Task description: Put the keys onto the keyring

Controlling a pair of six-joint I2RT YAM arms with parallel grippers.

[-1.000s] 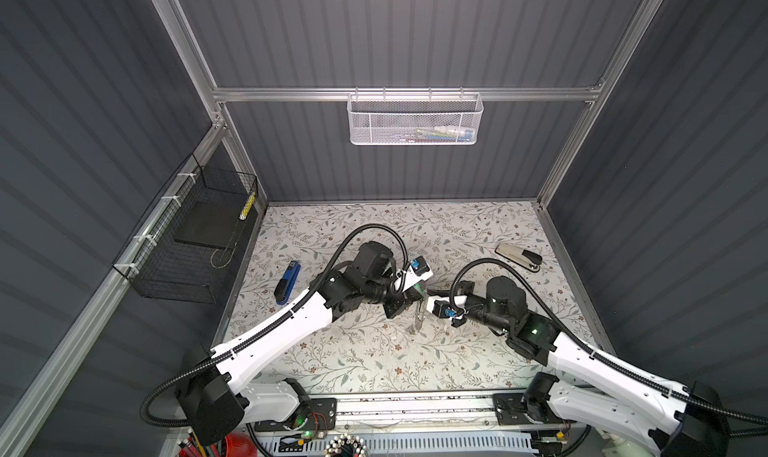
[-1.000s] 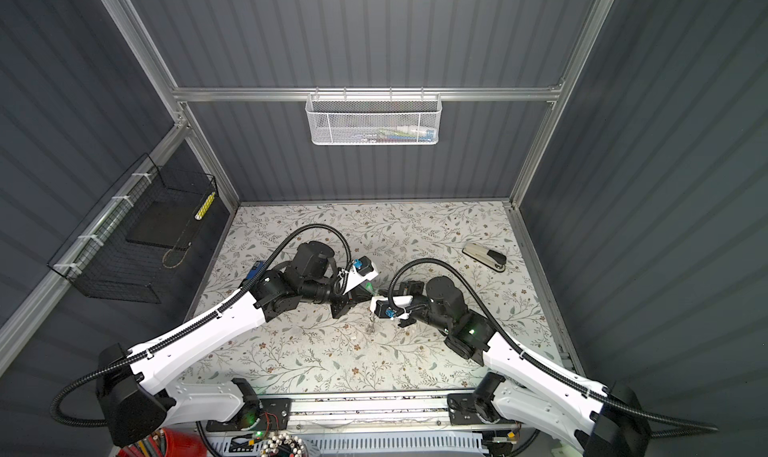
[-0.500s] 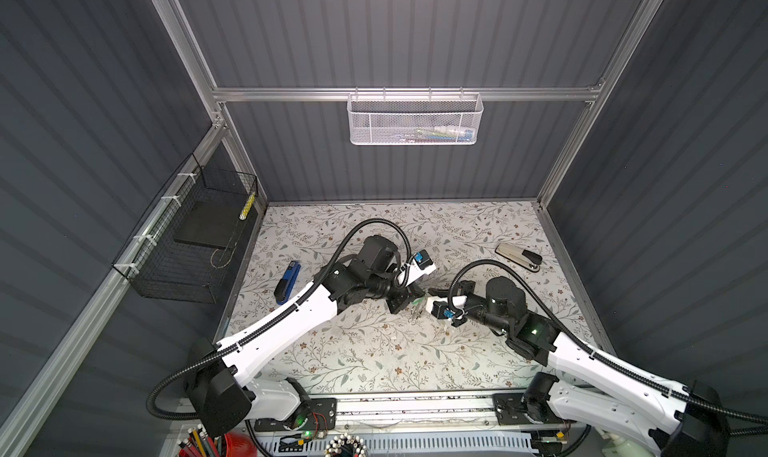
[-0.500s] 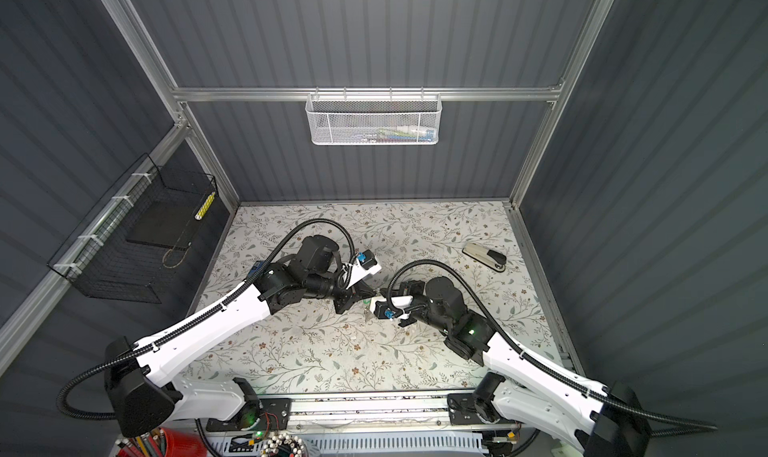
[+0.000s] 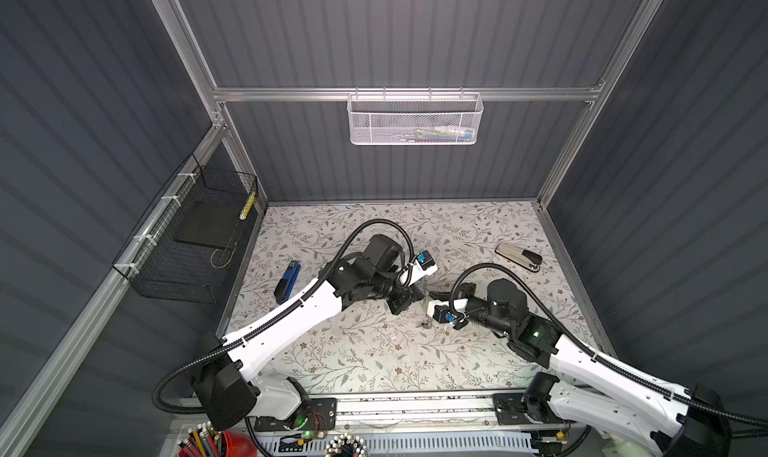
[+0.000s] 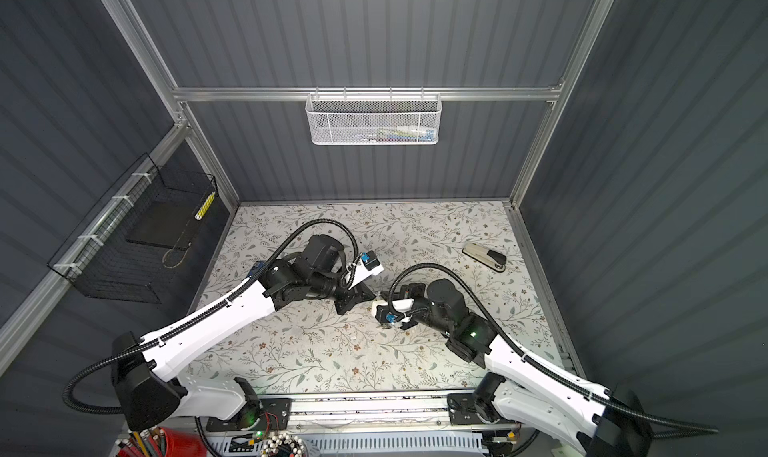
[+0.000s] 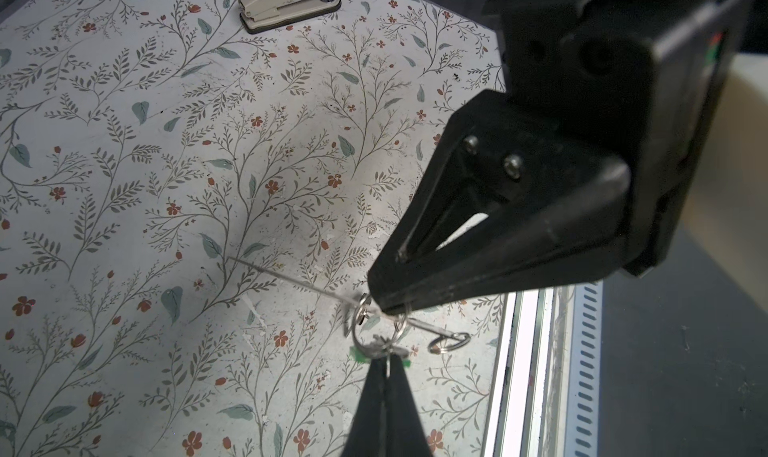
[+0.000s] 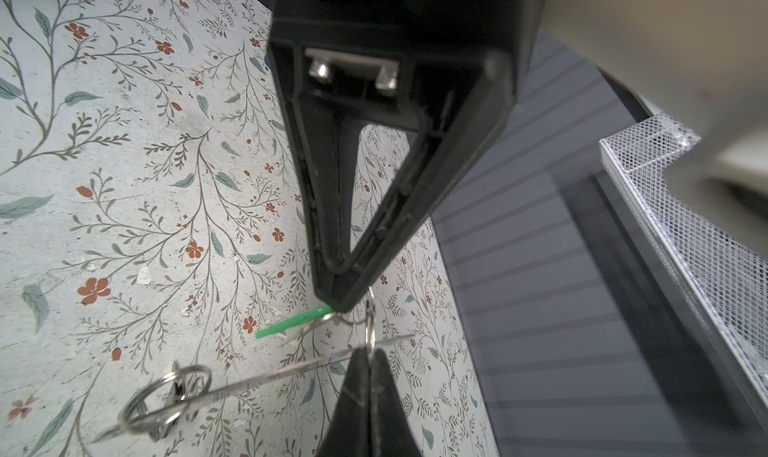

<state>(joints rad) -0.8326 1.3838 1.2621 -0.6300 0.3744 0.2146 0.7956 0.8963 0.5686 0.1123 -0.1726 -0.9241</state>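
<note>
Grey and paper-thin, the keyring shows edge-on in both wrist views, a flat strip held in the air above the table. The right gripper is clamped on its rim, tips together on the metal. I judge this steadies the keyring and lifts it clear, so its edge is free to take a loop.

The left gripper meets it almost tip to tip, pinched tight on the green tag. It grips the tag at the end nearest the tag's small loop, so the loop points towards the keyring rather than hiding between the fingers.

Small wire loops crowd the spot where the two tips meet. Whether the tag's loop is through the keyring or only against it, I cannot tell.

Farther along the strip, away from the grip, a split ring appears to circle the keyring with a dark piece hanging from it. That is probably the black key, which would mean one key is on.

In a top view both grippers work near the middle of the table. They are well apart from the grey stapler and the blue stapler, so nothing crowds the threading.
</note>
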